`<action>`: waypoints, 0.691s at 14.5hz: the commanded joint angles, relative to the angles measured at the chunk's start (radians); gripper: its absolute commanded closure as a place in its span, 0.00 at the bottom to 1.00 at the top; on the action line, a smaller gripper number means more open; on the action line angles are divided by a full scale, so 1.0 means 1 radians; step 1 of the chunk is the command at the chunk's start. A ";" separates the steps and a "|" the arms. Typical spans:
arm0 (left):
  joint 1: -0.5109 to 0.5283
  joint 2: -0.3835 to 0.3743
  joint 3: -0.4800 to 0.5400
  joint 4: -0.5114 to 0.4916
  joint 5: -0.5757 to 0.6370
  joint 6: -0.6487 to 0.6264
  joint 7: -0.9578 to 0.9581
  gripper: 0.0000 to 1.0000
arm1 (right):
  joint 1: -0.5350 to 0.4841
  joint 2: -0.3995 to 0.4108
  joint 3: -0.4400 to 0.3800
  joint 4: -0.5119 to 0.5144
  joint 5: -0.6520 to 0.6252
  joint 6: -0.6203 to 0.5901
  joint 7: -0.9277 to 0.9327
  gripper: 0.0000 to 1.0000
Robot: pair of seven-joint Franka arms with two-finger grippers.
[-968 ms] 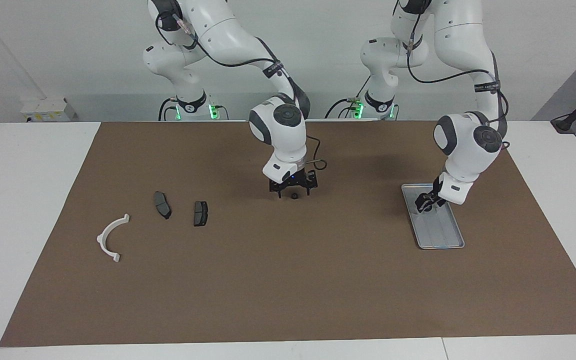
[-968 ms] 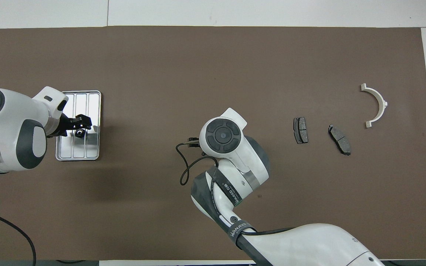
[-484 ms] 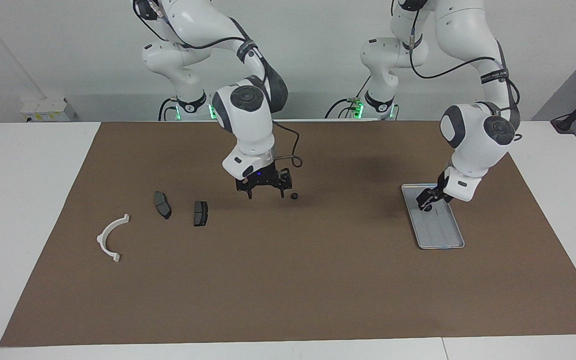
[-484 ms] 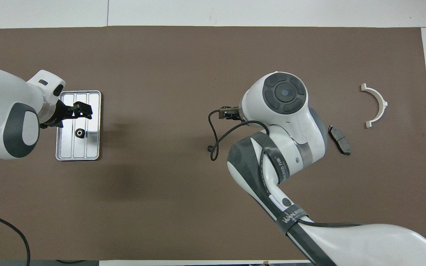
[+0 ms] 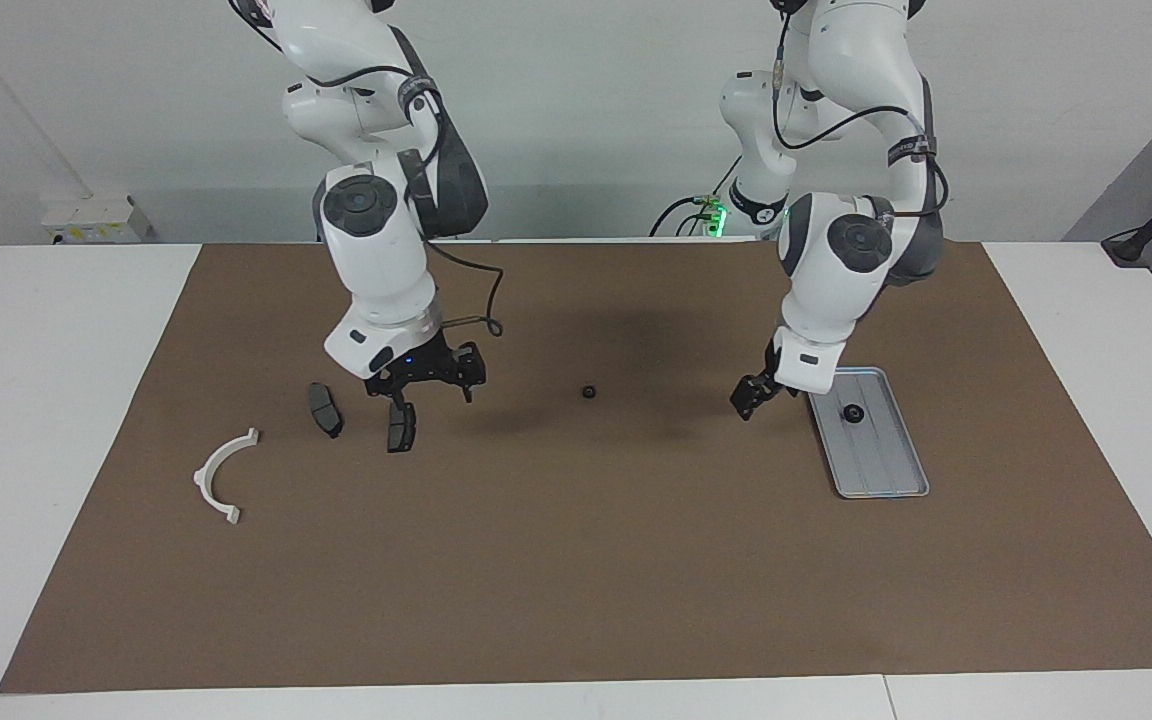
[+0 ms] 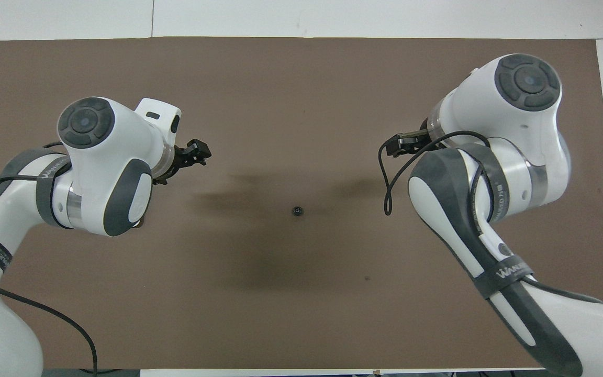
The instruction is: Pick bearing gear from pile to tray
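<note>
One bearing gear (image 5: 851, 413), small, black and round, lies in the silver tray (image 5: 881, 470) toward the left arm's end of the table. A second bearing gear (image 5: 588, 392) (image 6: 297, 211) lies alone on the brown mat mid-table. My left gripper (image 5: 751, 398) (image 6: 199, 152) hangs open and empty just above the mat beside the tray, between it and the lone gear. My right gripper (image 5: 424, 388) is open and empty over a dark brake pad (image 5: 401, 428) of the pile. A second brake pad (image 5: 324, 410) and the white half-ring bracket (image 5: 226, 475) lie beside it. The overhead view hides tray and pile under the arms.
The brown mat (image 5: 576, 580) covers most of the white table (image 5: 56, 400). A black cable (image 6: 388, 178) loops off the right arm's wrist. The arm bases stand at the table's robot edge.
The left gripper let the gear go in the tray, rose and moved off it toward mid-table. The right gripper swung from over the lone gear to over the brake pads.
</note>
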 commanded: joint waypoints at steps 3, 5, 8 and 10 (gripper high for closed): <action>-0.192 0.100 0.018 0.088 -0.003 0.009 -0.256 0.00 | -0.133 -0.111 0.009 -0.012 -0.003 -0.119 -0.153 0.00; -0.245 0.113 0.016 0.096 -0.006 0.012 -0.283 0.00 | -0.159 -0.149 0.009 -0.012 -0.003 -0.163 -0.158 0.00; -0.330 0.195 0.018 0.144 -0.003 0.041 -0.370 0.00 | -0.184 -0.201 0.009 -0.013 -0.003 -0.232 -0.158 0.00; -0.332 0.202 0.016 0.150 -0.006 0.048 -0.378 0.00 | -0.192 -0.238 0.007 -0.013 -0.003 -0.286 -0.156 0.00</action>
